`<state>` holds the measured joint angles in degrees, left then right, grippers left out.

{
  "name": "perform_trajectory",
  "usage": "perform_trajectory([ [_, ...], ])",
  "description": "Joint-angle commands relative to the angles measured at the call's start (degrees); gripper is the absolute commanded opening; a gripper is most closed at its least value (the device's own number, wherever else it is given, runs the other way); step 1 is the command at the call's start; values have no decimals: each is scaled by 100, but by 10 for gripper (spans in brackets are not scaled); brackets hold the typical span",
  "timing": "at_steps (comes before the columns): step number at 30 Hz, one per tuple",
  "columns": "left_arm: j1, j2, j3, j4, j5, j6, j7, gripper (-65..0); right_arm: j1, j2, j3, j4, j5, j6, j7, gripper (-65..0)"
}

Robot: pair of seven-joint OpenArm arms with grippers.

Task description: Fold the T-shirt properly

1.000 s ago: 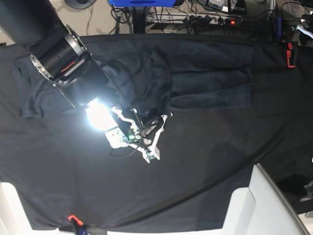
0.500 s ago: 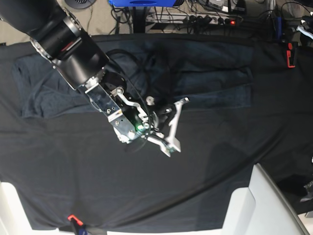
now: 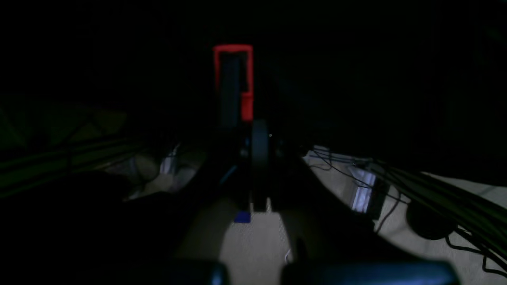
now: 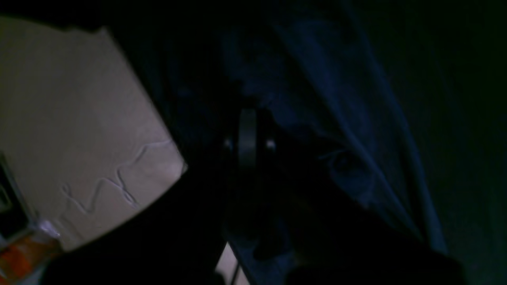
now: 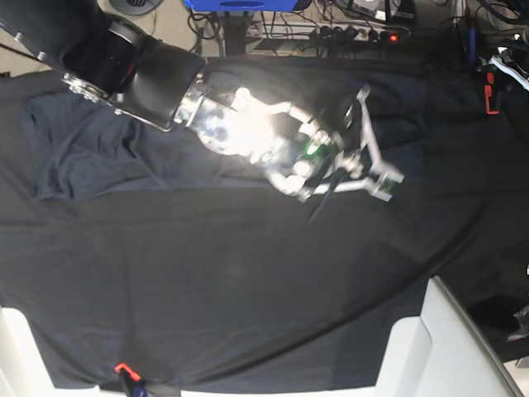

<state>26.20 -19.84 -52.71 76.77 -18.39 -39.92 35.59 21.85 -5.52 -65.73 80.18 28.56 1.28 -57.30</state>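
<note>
Base view: black table cloth (image 5: 248, 306) in the foreground; above it the right gripper (image 5: 364, 157) — jaws closed, a hold on fabric not discernible — reaches over the grey T-shirt (image 5: 91, 157) spread along the far edge. Left gripper (image 3: 257, 166) — closed, holding nothing.

Right arm (image 5: 124, 58): black cylindrical housing, silver collar, pale linkage claw (image 5: 364, 157).

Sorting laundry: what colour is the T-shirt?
Dark slate-grey T-shirt, faintly bluish; clearest in the base view.
</note>
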Motion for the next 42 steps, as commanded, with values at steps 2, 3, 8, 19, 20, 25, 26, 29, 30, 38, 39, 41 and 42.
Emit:
perform_trajectory([
  [2, 31, -104, -52, 107, -55, -8, -74, -650, 237, -129, -200, 92, 41, 0, 169, -650],
  [3, 31, -104, -52, 107, -55, -8, -74, -650, 281, -129, -314, 100, 41, 0, 257, -650],
  [8, 31, -104, -52, 107, -55, -8, -74, -650, 413, -147, -728, 136, 41, 8, 670, -650],
  [19, 31, -104, -52, 107, -55, -8, -74, -650, 721, -200, -1238, 285, 41, 8, 1928, -650],
  [20, 31, -104, -52, 107, -55, -8, -74, -650, 730, -209, -1238, 241, 41, 8, 2016, -650],
  [25, 31, -104, -61, 107, -55, -8, -74, -650, 721, -209, -1238, 206, 41, 8, 2174, -650],
  [26, 31, -104, -61, 107, -55, -8, -74, -650, 721, -209, -1238, 206, 41, 8, 2174, -650],
  [29, 22, -113, -61, 107, -55, -8, -74, -650, 712, -209, -1246, 197, 41, 8, 2174, -650],
  [30, 22, -122, -61, 107, -55, -8, -74, -650, 686, -209, -1246, 197, 41, 8, 2174, -650],
  [38, -83, -131, -61, 99, -55, -8, -74, -650, 589, -209, -1246, 188, 41, 8, 2174, -494],
  [39, -92, -131, -61, 99, -55, -8, -74, -650, 589, -209, -1246, 188, 41, 8, 2174, -467],
  [41, -92, -140, -61, 99, -55, -8, -74, -650, 589, -209, -1246, 197, 41, 0, 2174, -437],
  [42, -92, -140, -61, 99, -55, -8, -74, -650, 589, -209, -1246, 215, 41, -9, 2174, -435],
])
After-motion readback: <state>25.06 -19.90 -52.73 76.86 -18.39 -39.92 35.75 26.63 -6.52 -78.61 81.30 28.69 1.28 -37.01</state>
